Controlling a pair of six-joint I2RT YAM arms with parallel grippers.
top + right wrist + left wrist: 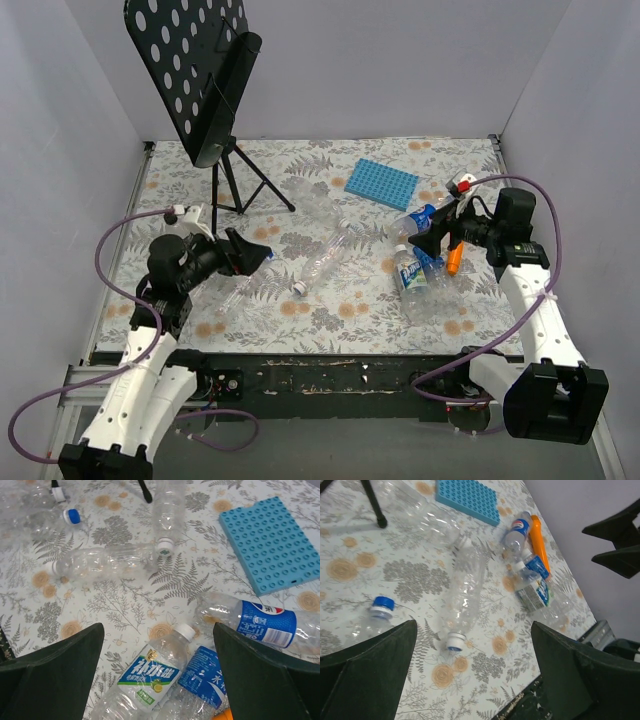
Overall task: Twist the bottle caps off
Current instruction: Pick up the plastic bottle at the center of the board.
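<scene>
Several clear bottles lie on the flowered table. A plain bottle (325,255) with a white cap (298,288) lies mid-table; the left wrist view shows it (465,587) and its cap (455,642). My left gripper (250,255) is open and empty, its jaws (474,630) hovering wide above that cap. A blue-capped bottle (367,625) lies to its left. My right gripper (430,235) is open and empty (158,627) above a green-labelled bottle (150,680) with a white cap (186,631). Beside that bottle lie two blue-labelled bottles (207,677) (260,622).
A blue ridged tray (381,182) lies at the back right. An orange stick (455,260) lies by the labelled bottles. A black music stand (205,80) on a tripod stands at the back left. Another plain bottle (310,200) lies near the tripod.
</scene>
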